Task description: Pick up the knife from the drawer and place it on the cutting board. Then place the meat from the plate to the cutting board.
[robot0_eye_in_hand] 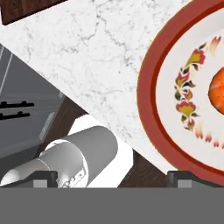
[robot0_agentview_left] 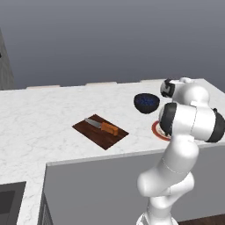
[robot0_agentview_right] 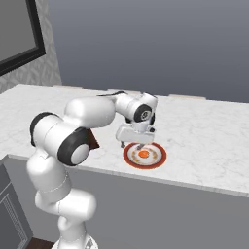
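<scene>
Tabletop (robot0_agentview_left: 44, 118): white marble with grey veining, running in an L around a grey cabinet front.

Cutting board (robot0_agentview_left: 100, 131): dark reddish-brown, flat on the tabletop, left of the arm in the left base view. One corner of it also shows at the top left of the hand view.

Knife (robot0_agentview_left: 102, 125): orange handle, short grey blade, lying diagonally on the cutting board, blade toward the far left, handle toward the near right.

Plate (robot0_agentview_right: 144, 155): round, white, orange-red rim with a floral pattern inside it, on the tabletop near the front edge, well apart from the cutting board. In the left base view it is mostly hidden behind the arm.

Meat (robot0_agentview_right: 143, 154): small orange-red piece resting at the centre of the plate; seen at the right edge of the hand view (robot0_eye_in_hand: 217, 91).

Bowl (robot0_agentview_left: 146, 102): dark blue, on the tabletop behind the plate, just beside the arm's wrist.

Gripper (robot0_agentview_right: 139, 144): pointing down, hovering just over the near-left rim of the plate, beside the meat. Fingers spread wide apart in the hand view, one tip (robot0_eye_in_hand: 43, 178) at each lower corner, nothing between them.
</scene>
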